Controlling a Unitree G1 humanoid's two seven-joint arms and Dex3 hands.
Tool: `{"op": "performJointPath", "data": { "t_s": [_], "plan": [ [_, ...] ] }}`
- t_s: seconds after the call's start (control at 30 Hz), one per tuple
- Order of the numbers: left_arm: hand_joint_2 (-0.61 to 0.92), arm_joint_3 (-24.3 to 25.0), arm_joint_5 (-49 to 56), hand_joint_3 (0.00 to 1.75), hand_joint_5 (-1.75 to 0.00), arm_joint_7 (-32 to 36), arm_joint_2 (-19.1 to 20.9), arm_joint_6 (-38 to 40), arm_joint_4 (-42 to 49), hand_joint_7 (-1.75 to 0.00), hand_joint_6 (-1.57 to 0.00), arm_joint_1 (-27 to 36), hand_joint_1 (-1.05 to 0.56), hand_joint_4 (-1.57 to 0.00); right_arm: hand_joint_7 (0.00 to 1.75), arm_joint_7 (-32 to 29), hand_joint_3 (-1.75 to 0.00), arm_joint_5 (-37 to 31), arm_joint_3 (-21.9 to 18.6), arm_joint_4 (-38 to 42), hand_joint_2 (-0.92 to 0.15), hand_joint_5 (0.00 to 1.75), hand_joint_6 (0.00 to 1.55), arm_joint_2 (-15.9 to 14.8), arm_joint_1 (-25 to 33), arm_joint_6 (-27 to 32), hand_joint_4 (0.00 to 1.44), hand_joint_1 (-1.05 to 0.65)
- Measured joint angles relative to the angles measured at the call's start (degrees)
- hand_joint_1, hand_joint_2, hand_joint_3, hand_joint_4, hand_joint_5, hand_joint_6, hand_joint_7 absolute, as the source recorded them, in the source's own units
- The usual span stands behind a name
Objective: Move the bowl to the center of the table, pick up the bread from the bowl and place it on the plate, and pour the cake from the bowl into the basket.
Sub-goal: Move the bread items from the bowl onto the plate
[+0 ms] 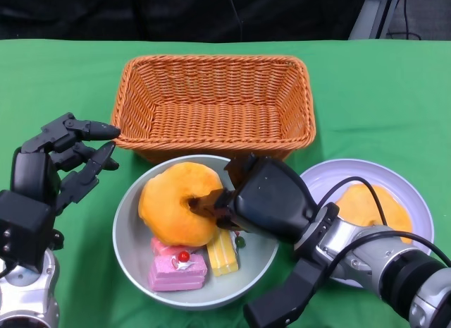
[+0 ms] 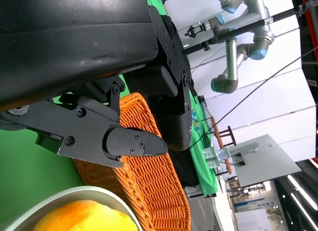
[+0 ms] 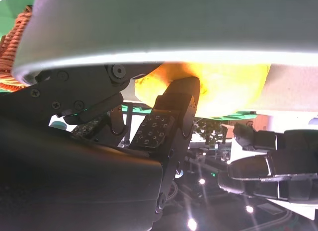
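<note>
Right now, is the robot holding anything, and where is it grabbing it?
The right hand pinches the bread in the bowl, at the bread's middle hole. The left hand holds nothing.

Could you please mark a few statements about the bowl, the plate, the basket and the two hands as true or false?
1. The basket holds a piece of cake. False: it shows only bare wicker inside.
2. The right hand is at the bread in the bowl, its fingers on the bread's edge. True.
3. The plate has nothing on it. False: another bread already lies on it.
4. The left hand holds the bowl's rim. False: it hovers beside the bowl, fingers apart, holding nothing.
5. A pink cake and a yellow cake lie in the bowl beside the bread. True.
</note>
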Motion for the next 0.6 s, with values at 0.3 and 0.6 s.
{"op": "performJointPath", "data": {
  "t_s": [0.3,0.6],
  "plan": [
    [0.92,0.0,-0.1,0.27,-1.19,0.0,0.0,0.0,0.0,-0.83,-0.85,0.0,-0.25,-0.85,0.06,0.0,0.00,1.4,-1.8,-2.3,-0.90,1.31,1.27,-1.5,0.0,-2.0,0.91,-0.24],
    [0.92,0.0,0.0,0.28,-1.19,0.0,0.0,0.3,0.0,-0.83,-0.85,0.0,-0.25,-0.85,0.06,0.7,-0.01,2.2,-2.2,-3.4,-0.92,1.27,1.24,-2.2,0.1,-3.4,0.90,-0.22]
  ]
}}
